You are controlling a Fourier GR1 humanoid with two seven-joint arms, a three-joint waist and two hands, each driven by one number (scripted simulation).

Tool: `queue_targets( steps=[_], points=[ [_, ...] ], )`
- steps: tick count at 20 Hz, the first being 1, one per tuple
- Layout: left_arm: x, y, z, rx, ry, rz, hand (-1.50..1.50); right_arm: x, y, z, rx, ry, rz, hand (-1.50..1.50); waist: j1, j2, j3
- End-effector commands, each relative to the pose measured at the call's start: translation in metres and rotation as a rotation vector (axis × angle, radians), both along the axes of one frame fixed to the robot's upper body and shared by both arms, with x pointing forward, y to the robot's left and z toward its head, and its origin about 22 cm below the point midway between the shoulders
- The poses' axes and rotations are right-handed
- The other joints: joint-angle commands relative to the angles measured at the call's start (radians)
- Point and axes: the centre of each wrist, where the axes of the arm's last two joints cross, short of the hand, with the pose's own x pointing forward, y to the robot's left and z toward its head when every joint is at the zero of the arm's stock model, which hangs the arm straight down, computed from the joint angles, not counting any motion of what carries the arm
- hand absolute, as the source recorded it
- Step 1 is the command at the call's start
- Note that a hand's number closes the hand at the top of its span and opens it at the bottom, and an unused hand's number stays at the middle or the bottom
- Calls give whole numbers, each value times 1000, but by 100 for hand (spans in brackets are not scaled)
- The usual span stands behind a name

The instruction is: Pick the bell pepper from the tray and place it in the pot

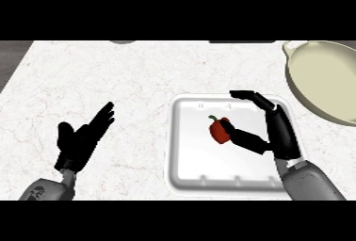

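Observation:
A red bell pepper (220,131) with a green stem lies in the middle of the white tray (192,164). My right hand (281,133) is over the tray's right side, open. Its thumb reaches to the pepper's right side, and its fingers arch above and to the right of the pepper without closing on it. The cream pot (327,80) stands at the upper right, partly cut off by the view's edge. My left hand (80,139) rests open on the left part of the counter, fingers pointing up and to the right.
The counter (104,75) is white marble. A dark strip runs along its left edge. Two small objects peek in at the counter's far edge, one grey (122,42) and one dark (240,41).

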Motion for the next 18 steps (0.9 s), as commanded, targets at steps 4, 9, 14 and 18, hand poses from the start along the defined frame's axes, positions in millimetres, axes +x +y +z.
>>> queue_targets(
  steps=[4,9,14,18],
  points=[
    [-8,3,-23,6,0,-13,0,-33,50,-1,143,-252,-18,-150,8,1,1],
    [-1,-1,-19,22,11,-3,0,-45,29,43,-73,31,-13,-150,-4,-4,-1],
    [5,-8,-16,3,3,-21,0,-32,41,81,-76,249,-35,-150,5,0,0],
    [-8,-3,-25,15,32,-30,0,-21,55,79,-27,358,-53,-150,14,1,1]
  ],
)
